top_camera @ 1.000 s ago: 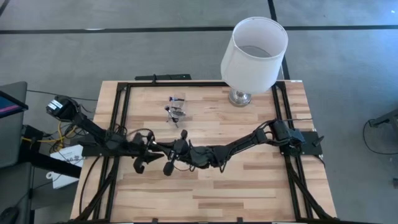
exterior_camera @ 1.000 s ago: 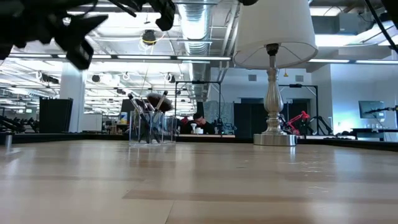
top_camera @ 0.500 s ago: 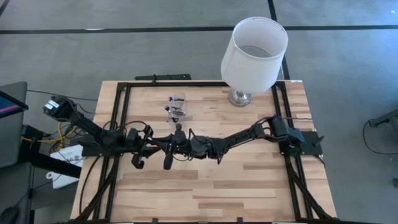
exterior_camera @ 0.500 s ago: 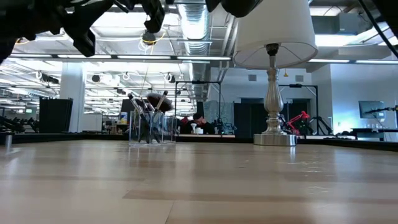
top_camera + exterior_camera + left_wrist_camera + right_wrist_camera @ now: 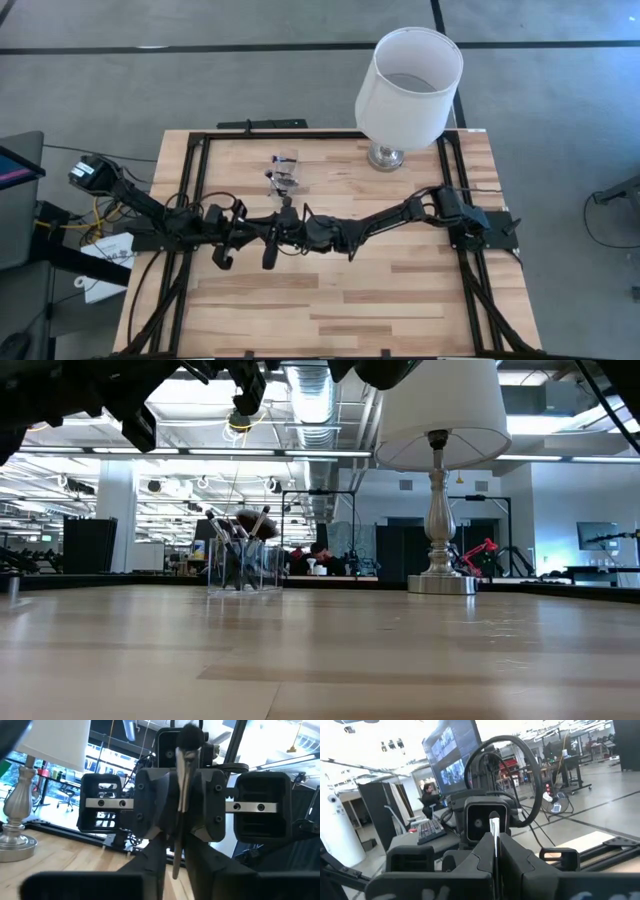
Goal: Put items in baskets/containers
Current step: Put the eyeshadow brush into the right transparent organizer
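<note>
Both arms met over the middle of the table [image 5: 400, 290], wrists raised and facing each other. In the left wrist view the right gripper [image 5: 178, 837] filled the centre of the frame, its jaws pressed together on a thin makeup brush [image 5: 181, 795] held upright, dark tuft at the top, silver ferrule below, handle end poking out beneath. The right wrist view showed the same brush edge-on as a pale sliver between that gripper's own fingers, with the left arm's wrist directly behind it.

The left gripper [image 5: 245, 250] sat left of centre in the high view, just beside the right one. Its fingers showed plainly in its own wrist view, as dark shapes reaching up from the bottom edge on either side of the brush; whether they stood apart or had closed on the handle, I could not tell.

The clear cup [image 5: 286, 172] stood in the upper middle of the table, left of the lamp [image 5: 408, 85]; in the low view it already held a cluster of brushes [image 5: 238, 530].

Step in hand, as I judged it: a brush handover between arms, or a regrip. The next move would call for one firm grip before the other lets go, then a carry up-frame to the cup, handle down.
</note>
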